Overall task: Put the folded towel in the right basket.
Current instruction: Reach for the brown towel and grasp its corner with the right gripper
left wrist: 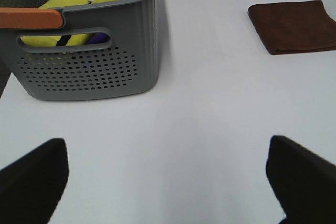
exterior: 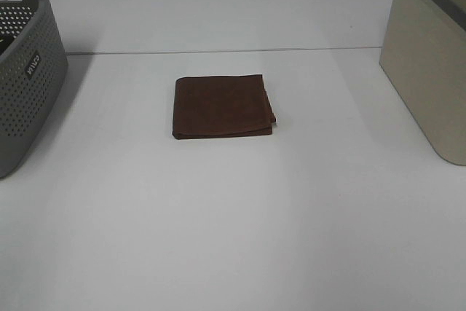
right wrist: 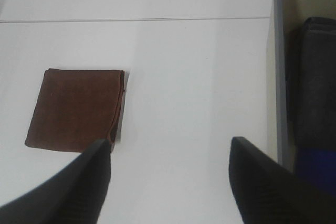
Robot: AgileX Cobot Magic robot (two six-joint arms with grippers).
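A folded brown towel [exterior: 223,105] lies flat on the white table, near the middle. It also shows in the left wrist view [left wrist: 294,25] and in the right wrist view [right wrist: 76,109]. The right basket [exterior: 429,63] is beige and stands at the table's right edge; its rim [right wrist: 278,66] shows in the right wrist view with dark cloth inside. Neither gripper shows in the exterior high view. My left gripper [left wrist: 168,177] is open and empty, far from the towel. My right gripper [right wrist: 170,182] is open and empty, above the table between the towel and the right basket.
A grey perforated basket [exterior: 25,78] stands at the table's left edge; in the left wrist view it [left wrist: 89,66] holds yellow and blue cloth. A seam crosses the white table behind the towel.
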